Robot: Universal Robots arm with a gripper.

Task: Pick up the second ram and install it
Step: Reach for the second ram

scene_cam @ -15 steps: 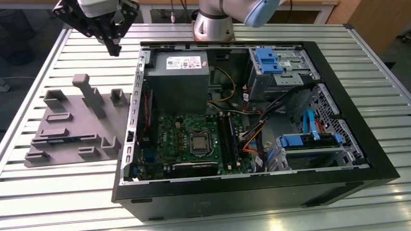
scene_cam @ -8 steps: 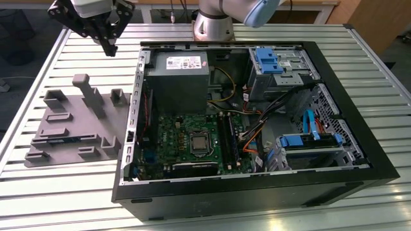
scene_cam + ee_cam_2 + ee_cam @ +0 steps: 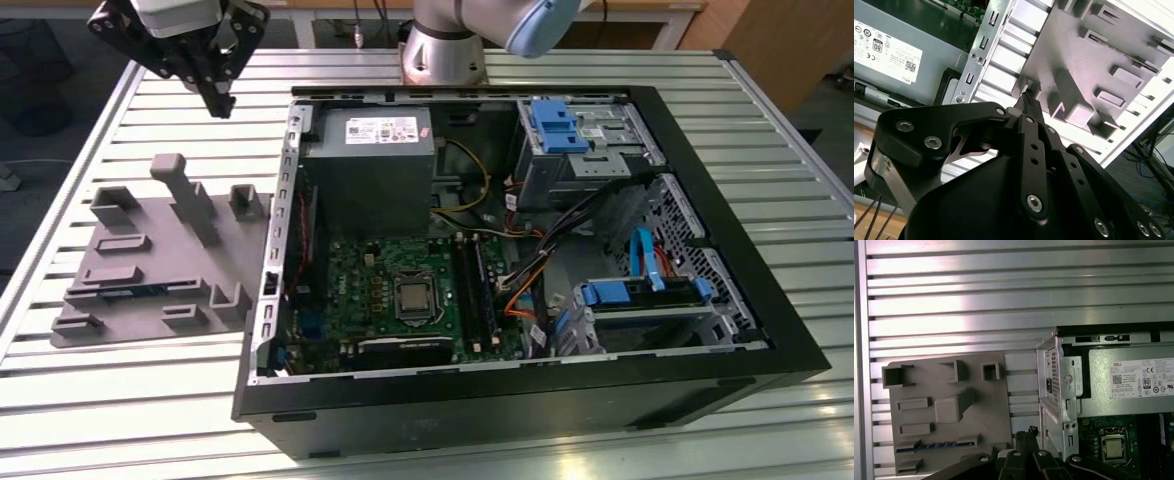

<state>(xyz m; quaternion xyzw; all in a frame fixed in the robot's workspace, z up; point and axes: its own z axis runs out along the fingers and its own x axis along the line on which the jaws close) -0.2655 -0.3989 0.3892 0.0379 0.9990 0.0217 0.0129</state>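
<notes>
The second ram (image 3: 936, 446), a thin blue-green stick, lies on edge in a slot of the grey fixture plate (image 3: 949, 430). In the exterior view the ram (image 3: 131, 292) sits near the plate's (image 3: 154, 270) front, to the left of the open computer case (image 3: 534, 390). My gripper (image 3: 220, 105) hangs high over the table behind the plate, apart from the ram. Its black fingers (image 3: 1029, 100) meet at the tips with nothing between them, and they point down beside the case wall (image 3: 1026, 432). The black memory slots (image 3: 474, 290) run along the motherboard (image 3: 360, 280).
Inside the case are a grey power supply (image 3: 367, 165), the processor (image 3: 416, 298), orange and black cables (image 3: 527, 280) and bright-blue drive brackets (image 3: 554, 125). The arm's base (image 3: 447, 50) stands behind the case. The slatted metal table (image 3: 134, 420) lies bare around the plate.
</notes>
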